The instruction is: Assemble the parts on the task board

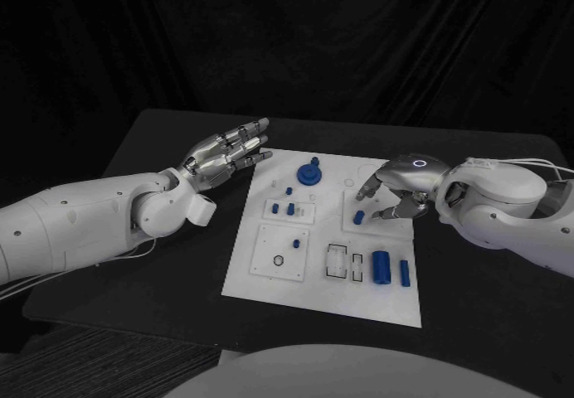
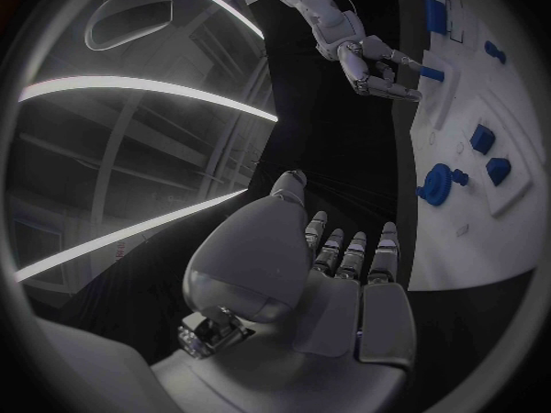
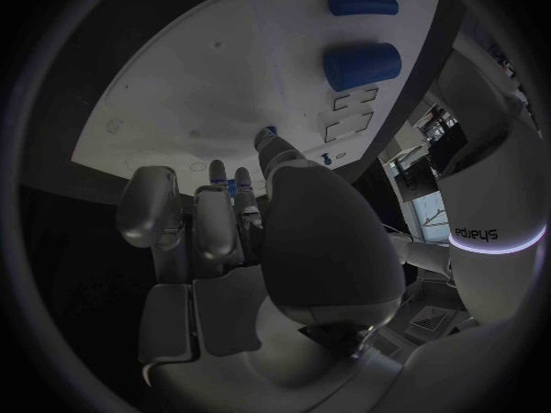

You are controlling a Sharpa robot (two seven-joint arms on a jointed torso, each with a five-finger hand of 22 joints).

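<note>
The left hand (image 1: pixel 225 154) is raised over the table (image 1: pixel 143 249) just off the far left corner of the white board (image 1: pixel 313 282), palm turned toward the board, its fingers (image 1: pixel 245 137) stretched out straight and slightly apart, holding nothing; the left wrist view shows the same flat, extended fingers (image 2: pixel 350 252) with bare space in front of them. The right hand (image 1: pixel 395 192) reaches in from the right and hangs over the middle right part of the board, knuckles up and fingers curled downward, the fingertips (image 1: pixel 385 214) still partly open just above a small blue peg (image 1: pixel 359 217) that stands on the board. In the right wrist view the fingertips (image 3: pixel 266 145) are near a small blue piece on the board, but they do not yet pinch it. A round blue knob (image 1: pixel 310 173) sits near the far edge of the board, a few small blue pieces (image 1: pixel 282 208) lie below it, and a large blue cylinder (image 1: pixel 381 266) with a thinner blue bar (image 1: pixel 405 273) beside it lies near the front right.
</note>
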